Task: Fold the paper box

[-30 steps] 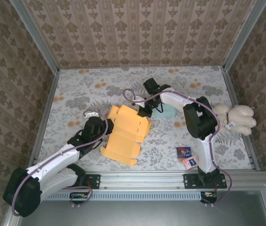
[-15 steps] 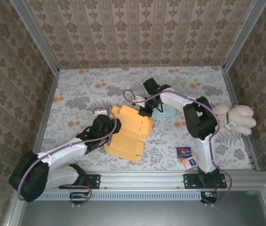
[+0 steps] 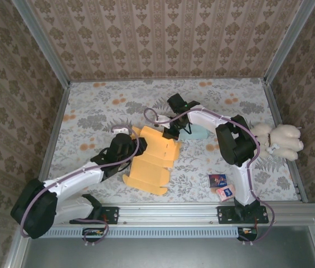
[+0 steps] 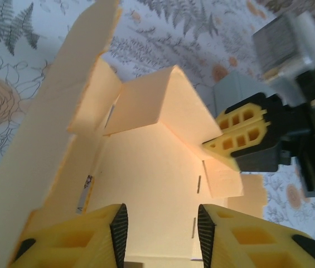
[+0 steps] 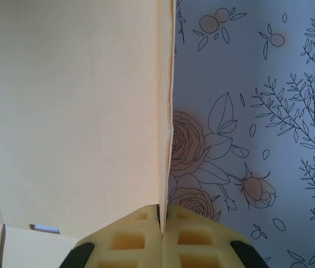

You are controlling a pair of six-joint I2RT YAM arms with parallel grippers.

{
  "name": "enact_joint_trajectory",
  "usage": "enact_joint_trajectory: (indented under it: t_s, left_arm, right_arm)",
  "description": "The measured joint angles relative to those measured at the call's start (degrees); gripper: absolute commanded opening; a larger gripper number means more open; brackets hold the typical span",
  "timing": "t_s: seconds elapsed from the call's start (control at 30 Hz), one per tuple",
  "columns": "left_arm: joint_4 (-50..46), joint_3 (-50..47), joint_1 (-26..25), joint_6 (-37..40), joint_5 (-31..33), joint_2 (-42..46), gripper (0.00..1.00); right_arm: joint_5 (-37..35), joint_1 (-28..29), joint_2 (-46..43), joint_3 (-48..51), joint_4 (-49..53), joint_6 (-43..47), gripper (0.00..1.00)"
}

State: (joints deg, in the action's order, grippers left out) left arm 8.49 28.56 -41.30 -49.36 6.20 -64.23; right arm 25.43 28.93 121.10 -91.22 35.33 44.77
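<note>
Right claw (image 5: 161, 215): clamped on paper box (image 5: 73, 111) flap edge | left claw (image 4: 163, 234): parted, box panel just ahead

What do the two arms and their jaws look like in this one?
Both are built alike. The left arm and right arm have white link shells, black joint housings and black bases. A mauve cable runs along each in loose loops. On the left gripper and right gripper, the jaws are yellow moulded plastic with rectangular cut-out pockets and dark inner pads.
</note>
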Motion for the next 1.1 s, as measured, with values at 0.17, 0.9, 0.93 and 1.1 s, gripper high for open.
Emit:
enact_joint_trajectory:
  t_s: [0.17, 0.9, 0.93, 1.1]
  left_arm:
    - [-4.17, 0.07, 0.02, 0.55, 2.34, 7.56, 0.5]
    - [-9.7, -13.46, 21.16, 1.75, -1.79, 16.57, 0.5]
    - [-8.72, -13.51, 21.16, 1.62, -2.47, 16.02, 0.49]
    - [-4.87, -13.62, 21.14, 1.33, -4.35, 15.63, 0.48]
  right_arm:
    - [-2.01, 0.2, 0.0, -0.28, 0.09, 0.02, 0.0]
    - [-30.38, 13.22, -2.95, 1.42, -2.01, 12.07, 0.0]
    - [-30.93, 13.11, -2.99, 1.53, -2.03, 12.33, 0.0]
    - [-31.5, 12.7, -2.99, 1.7, -2.16, 12.55, 0.0]
